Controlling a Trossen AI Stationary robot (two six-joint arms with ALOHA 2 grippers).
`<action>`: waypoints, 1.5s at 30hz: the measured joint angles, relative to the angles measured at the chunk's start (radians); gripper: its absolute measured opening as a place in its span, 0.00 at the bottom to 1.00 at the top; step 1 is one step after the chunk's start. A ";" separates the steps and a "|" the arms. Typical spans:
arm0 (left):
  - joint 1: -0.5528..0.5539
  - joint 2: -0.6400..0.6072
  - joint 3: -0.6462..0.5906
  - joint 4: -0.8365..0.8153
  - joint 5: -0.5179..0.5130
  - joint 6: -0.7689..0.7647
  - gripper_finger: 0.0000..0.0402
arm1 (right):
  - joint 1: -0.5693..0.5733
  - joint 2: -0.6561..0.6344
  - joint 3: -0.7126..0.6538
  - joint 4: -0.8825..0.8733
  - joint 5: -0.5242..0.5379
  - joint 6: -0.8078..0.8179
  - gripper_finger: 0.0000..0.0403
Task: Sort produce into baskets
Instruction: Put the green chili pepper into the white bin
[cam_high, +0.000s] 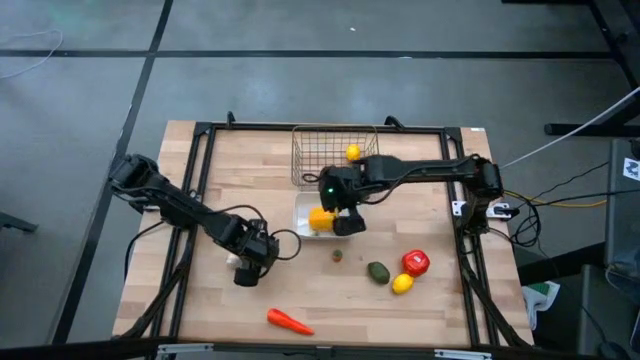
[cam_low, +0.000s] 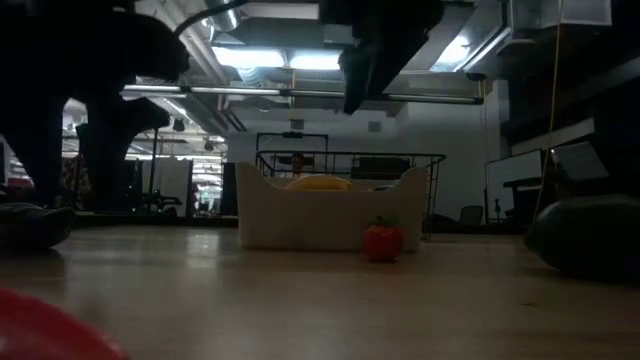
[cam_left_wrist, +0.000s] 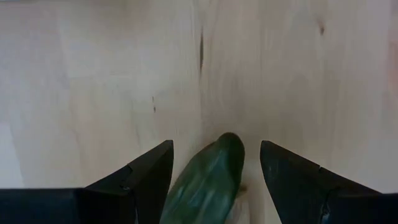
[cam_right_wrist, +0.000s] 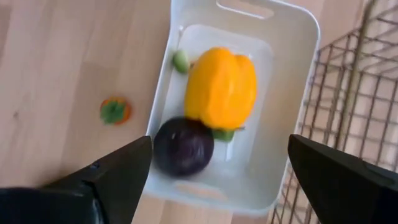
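- The right claw (cam_high: 347, 222) hangs over the shallow white rectangular plastic tray (cam_high: 303, 213) near the middle of the pale wooden table (cam_high: 250, 170); its two dark fingers (cam_right_wrist: 112, 171) stand wide apart with nothing between them.
- In the right wrist view the tray (cam_right_wrist: 292, 112) holds a yellow bell pepper (cam_right_wrist: 221, 87), a dark purple ball (cam_right_wrist: 183, 146) touching the pepper's end, and a small pale green piece (cam_right_wrist: 180, 60) beside the pepper.
- A small orange-red fruit with a green top (cam_right_wrist: 114, 111) lies on the table just beside the tray; the low view shows it (cam_low: 383, 240) in front of the tray's wall (cam_low: 300, 220).
- The rectangular thin-wire mesh basket (cam_high: 310, 150) stands just behind the tray, touching or nearly touching it, with one yellow lemon (cam_high: 353, 153) inside.
- The left claw (cam_high: 248, 272) is a little above the table on the left side, well apart from the tray. Its fingers (cam_left_wrist: 140, 177) are apart above a dark green elongated vegetable (cam_left_wrist: 208, 180) lying on the wood; they do not press on it.
- On the table's right part lie a dark green avocado (cam_high: 377, 271), a red tomato (cam_high: 415, 263) and a second yellow lemon (cam_high: 402, 284), close together, the lemon touching the tomato.
- An orange carrot (cam_high: 288, 320) lies near the front edge, apart from the rest.
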 joint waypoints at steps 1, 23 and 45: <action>-0.003 0.010 0.000 0.006 0.000 0.000 0.59 | 0.000 -0.014 0.000 -0.014 0.000 0.010 0.92; -0.035 0.123 0.000 0.014 -0.016 -0.022 0.45 | 0.000 -0.507 -0.448 0.019 0.026 0.301 0.92; -0.003 0.101 0.025 -0.008 -0.018 -0.027 0.19 | 0.000 -0.648 -0.724 0.112 0.035 0.465 0.92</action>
